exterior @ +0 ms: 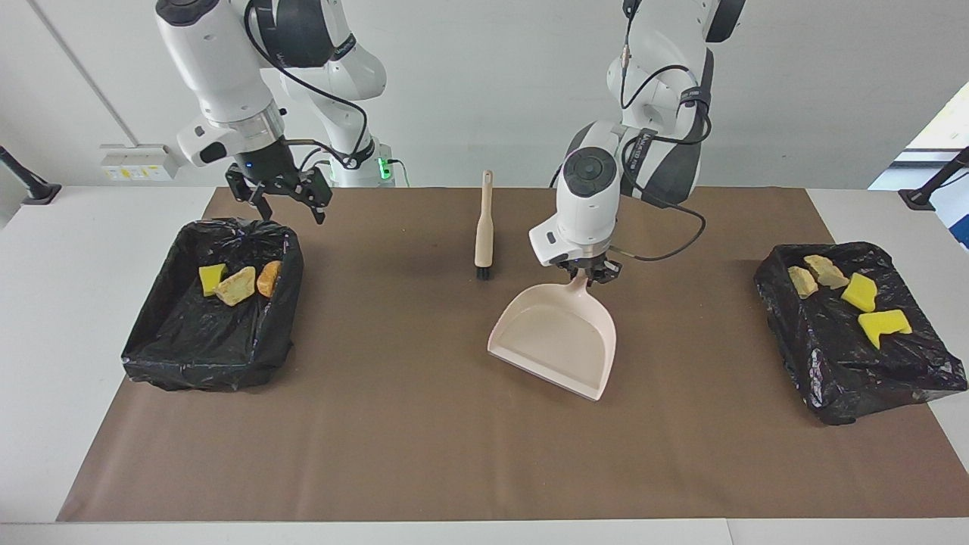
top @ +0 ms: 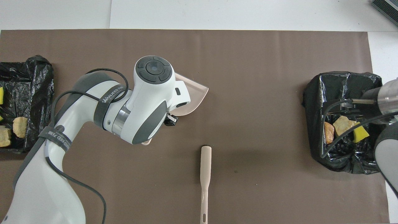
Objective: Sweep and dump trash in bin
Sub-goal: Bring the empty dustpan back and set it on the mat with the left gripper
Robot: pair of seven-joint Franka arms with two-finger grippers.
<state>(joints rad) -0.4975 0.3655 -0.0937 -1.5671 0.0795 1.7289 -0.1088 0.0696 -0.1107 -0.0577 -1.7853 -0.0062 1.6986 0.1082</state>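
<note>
Brown paper covered the white table where the trash had already come to rest in two black-lined bins. Three scraps, one yellow, one tan and one orange-brown, lay in the bin at the right arm's end; four more scraps, two tan and two yellow, sat in the bin at the left arm's end.

Between the bins, the left gripper was clamped on the handle of the pale pink dustpan, which was held above the paper with its wide mouth pointing away from the robots. A wooden-handled brush lay loose beside the pan, nearer the robots, its dark bristles pointing away from them.

The right gripper hung over the robot-side rim of its bin, fingers spread wide and holding nothing.

From across the table, the grip on the pan handle and all seven scraps were plain. From overhead, the left arm hid most of the dustpan, only part of its mouth showing; the bin at that arm's end was cut off by the frame edge, and the right gripper was largely in frame.
</note>
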